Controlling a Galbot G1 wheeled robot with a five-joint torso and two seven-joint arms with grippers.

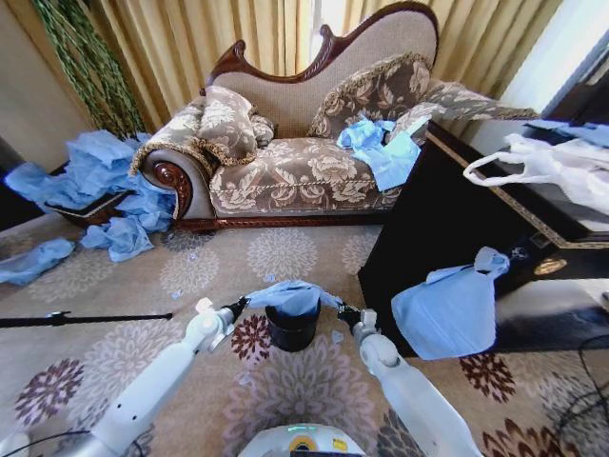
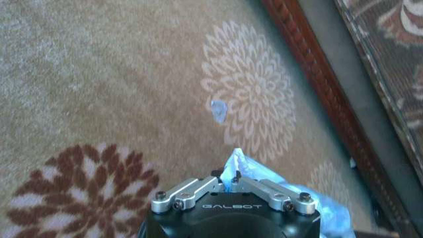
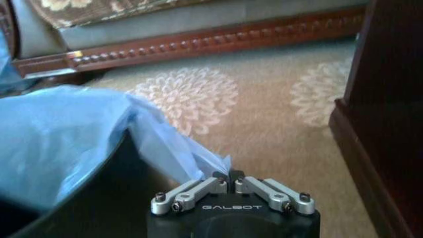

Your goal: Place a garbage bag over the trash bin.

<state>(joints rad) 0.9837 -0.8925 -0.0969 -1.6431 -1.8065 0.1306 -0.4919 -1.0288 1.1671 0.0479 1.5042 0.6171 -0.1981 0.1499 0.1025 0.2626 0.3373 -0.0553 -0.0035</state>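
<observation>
The small black round trash bin (image 1: 292, 332) stands on the carpet between my two arms. A light blue garbage bag (image 1: 291, 296) is stretched over its top. My left gripper (image 1: 237, 307) is shut on the bag's left edge, and my right gripper (image 1: 342, 310) is shut on its right edge. In the left wrist view the fingers (image 2: 231, 181) pinch a peak of blue plastic (image 2: 246, 171). The right wrist view has the fingers (image 3: 229, 179) clamped on the bag (image 3: 73, 134), which drapes over the bin's dark rim (image 3: 99, 198).
An ornate sofa (image 1: 314, 143) stands behind, with blue bags (image 1: 381, 148) on its seat and more blue bags (image 1: 105, 181) piled at its left. A dark cabinet (image 1: 447, 219) is close on the right, with a knotted blue bag (image 1: 455, 305) and a white handled bag (image 1: 547, 167).
</observation>
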